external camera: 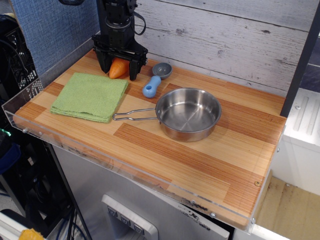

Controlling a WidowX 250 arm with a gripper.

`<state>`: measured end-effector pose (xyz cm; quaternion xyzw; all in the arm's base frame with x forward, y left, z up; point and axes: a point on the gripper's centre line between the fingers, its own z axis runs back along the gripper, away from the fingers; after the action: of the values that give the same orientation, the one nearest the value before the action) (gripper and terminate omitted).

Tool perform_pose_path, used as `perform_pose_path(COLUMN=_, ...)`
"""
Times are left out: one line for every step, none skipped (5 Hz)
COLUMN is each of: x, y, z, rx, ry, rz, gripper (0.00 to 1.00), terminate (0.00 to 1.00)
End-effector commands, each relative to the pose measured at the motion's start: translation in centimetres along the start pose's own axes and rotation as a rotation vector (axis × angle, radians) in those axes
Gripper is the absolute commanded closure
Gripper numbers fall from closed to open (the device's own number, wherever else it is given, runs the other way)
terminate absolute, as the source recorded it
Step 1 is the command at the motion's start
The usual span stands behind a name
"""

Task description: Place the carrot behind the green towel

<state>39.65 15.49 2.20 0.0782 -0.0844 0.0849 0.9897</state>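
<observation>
A steel pan (188, 114) sits beside a blue-handled scoop (154, 80).

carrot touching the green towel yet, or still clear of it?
Cannot tell. In the only view, the carrot sits between the gripper fingers right at the green towel's back edge; neither a gap nor contact shows plainly from this angle.

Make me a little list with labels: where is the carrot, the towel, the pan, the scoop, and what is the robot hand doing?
carrot: between the gripper's fingers, at the table's back, just behind the towel
green towel: flat, front left
gripper: lowered around the carrot, fingers near the wood
pan: middle, empty, handle pointing left
blue-handled scoop: between carrot and pan
table: wooden
</observation>
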Motion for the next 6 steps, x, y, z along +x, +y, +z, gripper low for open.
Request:
perform_pose_path(x=-0.7, y=0.9, z=7.9, rx=0.011, ry=-0.211, rz=0.046, gripper=0.00, terminate=0.00)
perform_pose_path(x=-1.5, y=0.7, z=9.6, rx=-0.025, ry=-0.230, rz=0.069, gripper=0.00, terminate=0.00)
perform_pose_path(x=-2.0, y=-0.7, z=10.6, rx=-0.105, ry=-0.157, rz=0.082, gripper=0.00, terminate=0.00)
perform_pose_path(x=-2.7, y=-3.7, z=12.3, rx=-0.181, ry=-0.100, rz=0.039, gripper=0.00, terminate=0.00)
perform_pose_path(x=-3.7, y=-5.8, z=13.6, rx=-0.218, ry=-0.101, rz=-0.024, gripper=0.00, terminate=0.00)
perform_pose_path(x=-4.5, y=-6.6, z=14.8, rx=-0.210, ry=-0.122, rz=-0.061, gripper=0.00, terminate=0.00)
